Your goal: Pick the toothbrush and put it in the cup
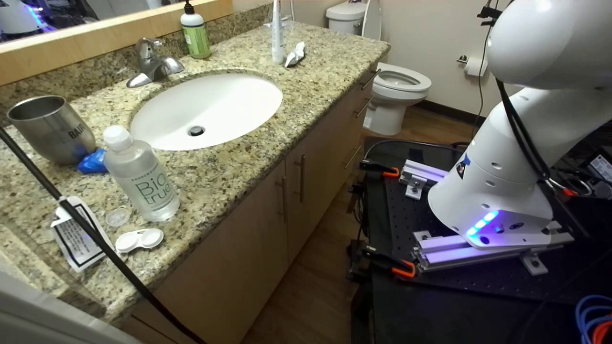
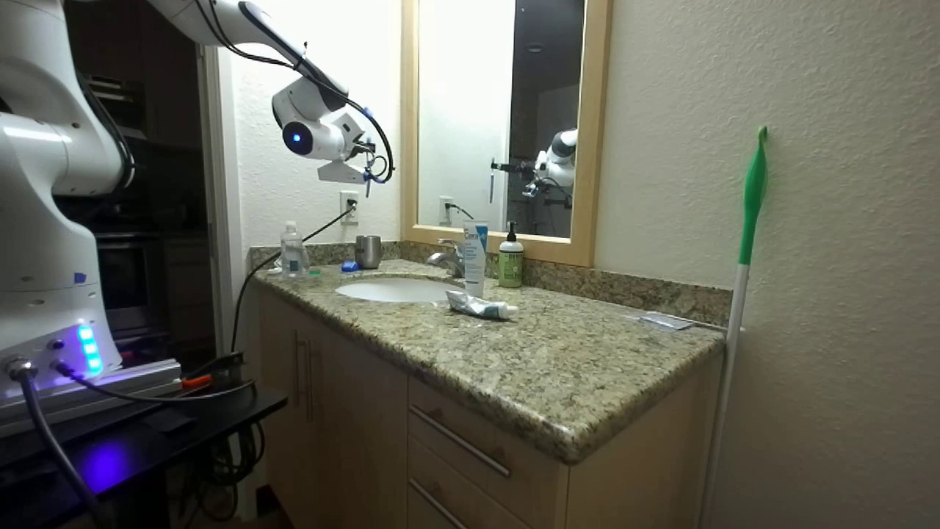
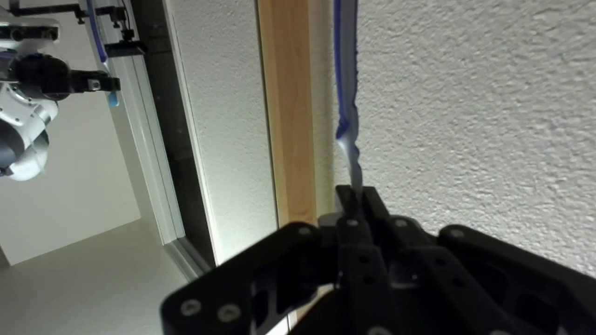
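Clenched on the toothbrush [image 3: 346,56], the gripper [image 3: 356,191] hung higher than the counter [image 2: 529,360]; in the wrist view the toothbrush ran from it toward twelve o'clock. In an exterior view the cup [image 2: 368,253] stood upright on the counter at the gripper's six o'clock, well apart. At the cup's eight o'clock, just beside, lay a blue object [image 2: 349,266]; at nine, the bottle [image 2: 291,253]; at five, the sink [image 2: 389,290].

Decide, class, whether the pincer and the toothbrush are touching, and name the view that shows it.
Touching: the wrist view shows the pincer shut on the toothbrush, its narrow pale section pinched with no gap.
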### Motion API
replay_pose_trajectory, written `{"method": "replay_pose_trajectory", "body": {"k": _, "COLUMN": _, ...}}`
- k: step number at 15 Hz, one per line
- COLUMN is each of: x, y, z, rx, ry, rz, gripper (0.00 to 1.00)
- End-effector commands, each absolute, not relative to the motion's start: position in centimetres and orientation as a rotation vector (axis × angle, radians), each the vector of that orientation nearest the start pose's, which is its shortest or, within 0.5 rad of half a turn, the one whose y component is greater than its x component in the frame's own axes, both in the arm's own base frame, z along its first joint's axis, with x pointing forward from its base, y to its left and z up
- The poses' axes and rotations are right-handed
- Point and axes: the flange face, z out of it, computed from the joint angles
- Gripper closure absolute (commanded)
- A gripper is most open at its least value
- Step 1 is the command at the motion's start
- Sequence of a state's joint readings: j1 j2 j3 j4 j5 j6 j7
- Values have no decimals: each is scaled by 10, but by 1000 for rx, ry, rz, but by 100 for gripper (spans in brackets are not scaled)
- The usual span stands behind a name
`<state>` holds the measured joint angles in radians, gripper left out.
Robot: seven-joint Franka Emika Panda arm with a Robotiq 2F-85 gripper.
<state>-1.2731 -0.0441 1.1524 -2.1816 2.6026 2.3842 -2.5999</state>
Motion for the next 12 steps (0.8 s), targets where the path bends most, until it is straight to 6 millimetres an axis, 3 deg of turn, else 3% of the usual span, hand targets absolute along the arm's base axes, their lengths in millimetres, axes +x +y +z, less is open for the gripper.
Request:
{"method": "replay_pose_trajectory", "body": {"k": 1, "x": 556, "y": -31, "z": 420, "rx": -1949, "ry": -214, "rz": -2075, "gripper": 99}}
{"method": "replay_pose_trajectory", "body": {"k": 2, "x": 563, "y": -29, "z": 429, "rx": -1928, "ry": -205, "rz": -2082, "gripper": 99}}
{"method": "replay_pose_trajectory", "body": {"k": 4, "x": 558, "y": -31, "z": 424, "rx": -1962, "ry": -214, "rz": -2074, "gripper": 94}}
{"method": "replay_pose_trajectory", "body": {"k": 8, "x": 557, "y": -32, "z": 417, "rx": -1976, "ry": -201, "rz": -2048, "gripper": 99}}
{"method": "replay_pose_trajectory", "body": {"k": 12, "x": 555, "y": -13, "z": 418, "rx": -1992, "ry": -246, "rz": -2030, "gripper": 99}}
